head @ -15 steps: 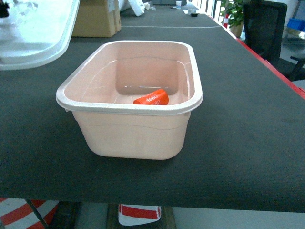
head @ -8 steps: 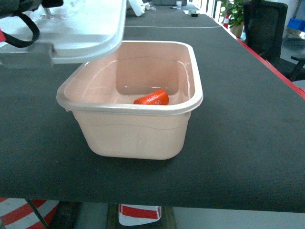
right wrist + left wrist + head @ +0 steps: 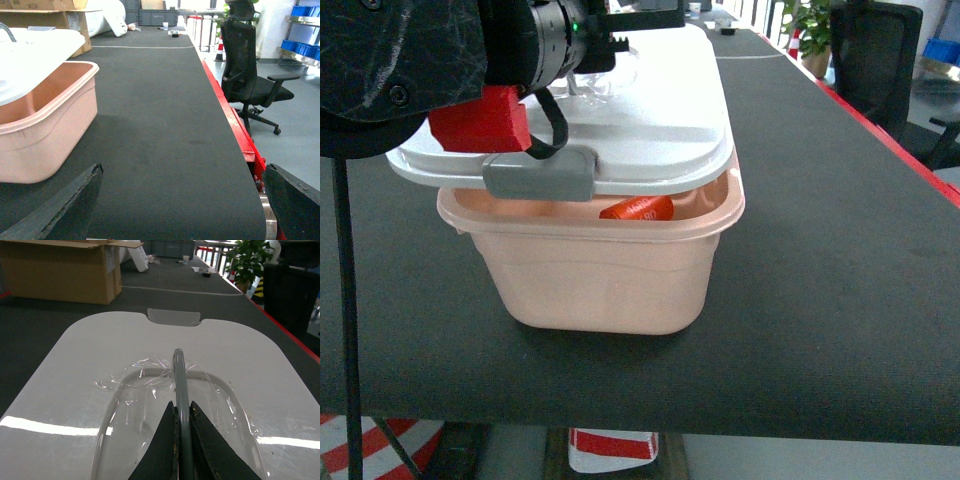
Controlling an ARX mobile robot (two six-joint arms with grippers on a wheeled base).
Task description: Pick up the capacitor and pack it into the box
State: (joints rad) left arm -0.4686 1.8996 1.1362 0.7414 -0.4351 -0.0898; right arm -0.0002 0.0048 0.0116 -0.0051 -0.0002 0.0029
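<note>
We see the left gripper [image 3: 182, 412] pinched tight on the grey handle [image 3: 179, 371] of the white lid [image 3: 650, 120], which hangs tilted just above the pink tub [image 3: 610, 275], its grey clasp [image 3: 539, 175] at the near rim. The orange-red capacitor [image 3: 638, 209] lies inside the tub, glimpsed under the lid. Our right gripper [image 3: 180, 200] stands wide open and empty above the dark table [image 3: 165, 125], beside the tub.
</note>
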